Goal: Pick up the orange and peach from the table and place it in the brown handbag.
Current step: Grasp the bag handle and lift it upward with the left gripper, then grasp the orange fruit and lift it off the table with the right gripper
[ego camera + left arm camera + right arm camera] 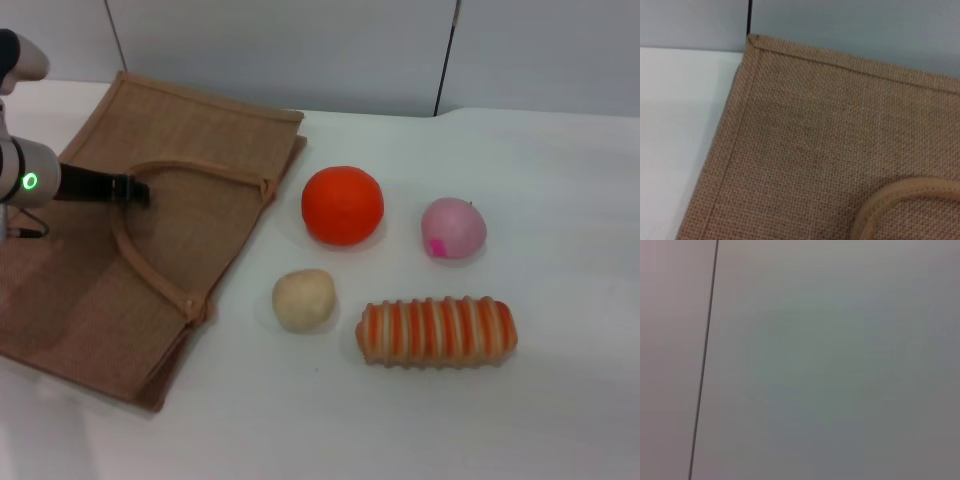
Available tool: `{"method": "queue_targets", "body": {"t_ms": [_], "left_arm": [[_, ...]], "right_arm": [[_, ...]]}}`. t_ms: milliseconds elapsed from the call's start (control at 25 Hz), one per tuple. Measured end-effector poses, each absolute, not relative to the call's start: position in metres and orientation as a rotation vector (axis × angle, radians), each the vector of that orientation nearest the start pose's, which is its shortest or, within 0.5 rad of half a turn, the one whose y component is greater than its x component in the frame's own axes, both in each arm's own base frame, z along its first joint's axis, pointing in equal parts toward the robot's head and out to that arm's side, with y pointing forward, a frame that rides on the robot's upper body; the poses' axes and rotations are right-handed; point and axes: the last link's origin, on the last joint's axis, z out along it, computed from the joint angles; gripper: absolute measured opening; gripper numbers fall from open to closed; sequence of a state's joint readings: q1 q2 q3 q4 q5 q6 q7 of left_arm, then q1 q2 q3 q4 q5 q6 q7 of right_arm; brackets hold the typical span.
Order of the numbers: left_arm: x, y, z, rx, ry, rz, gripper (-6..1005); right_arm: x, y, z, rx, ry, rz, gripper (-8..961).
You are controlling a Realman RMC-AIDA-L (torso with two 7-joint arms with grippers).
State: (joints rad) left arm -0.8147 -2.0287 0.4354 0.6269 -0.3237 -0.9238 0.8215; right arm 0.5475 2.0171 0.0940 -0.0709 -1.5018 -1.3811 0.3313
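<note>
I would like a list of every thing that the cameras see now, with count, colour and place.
handbag: 1, tan-brown, flat on the table's left side
handle: 1, tan-brown, lying on the handbag
orange: 1, bright orange, right of the handbag
peach: 1, pale pink with a magenta spot, right of the orange
ball: 1, beige, in front of the orange
loaf: 1, orange-and-cream striped, in front of the peach
table: 1, white
left pincer: 1, black, over the handbag at its handle
right pincer: not in view
</note>
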Motion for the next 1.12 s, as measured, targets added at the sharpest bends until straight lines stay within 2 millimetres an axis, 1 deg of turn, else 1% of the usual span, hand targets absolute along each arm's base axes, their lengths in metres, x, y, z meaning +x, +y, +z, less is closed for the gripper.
{"method": "queue_targets", "body": {"t_ms": [200, 320, 520, 720, 840, 920, 1040, 1120], "left_arm": [[-0.31, 0.432, 0.05, -1.947, -1.382, -0.127, 388], [-0.311, 0.43, 0.052, -1.948, -1.382, -0.152, 375], [-0.312, 0.43, 0.054, -1.947, -1.381, -0.156, 174], [-0.31, 0.431, 0.055, -1.953, -1.359, -0.194, 115], [-0.304, 0.43, 0.055, -1.99, -1.32, -0.321, 103], [-0.297, 0.427, 0.056, -2.026, -1.289, -0.452, 104], [-0.286, 0.421, 0.061, -2.074, -1.222, -0.638, 104], [-0.28, 0.417, 0.065, -2.088, -1.18, -0.743, 104]], "right_arm": [[0.323, 0.357, 0.064, -1.517, 0.33, 0.825, 851], [0.323, 0.357, 0.064, -1.517, 0.329, 0.824, 851], [0.323, 0.357, 0.065, -1.511, 0.329, 0.826, 851], [0.323, 0.357, 0.065, -1.512, 0.329, 0.827, 852], [0.322, 0.357, 0.063, -1.528, 0.326, 0.824, 850], [0.318, 0.358, 0.058, -1.574, 0.317, 0.827, 847], [0.311, 0.364, 0.052, -1.693, 0.327, 0.847, 843], [0.306, 0.371, 0.048, -1.792, 0.35, 0.85, 840]]}}
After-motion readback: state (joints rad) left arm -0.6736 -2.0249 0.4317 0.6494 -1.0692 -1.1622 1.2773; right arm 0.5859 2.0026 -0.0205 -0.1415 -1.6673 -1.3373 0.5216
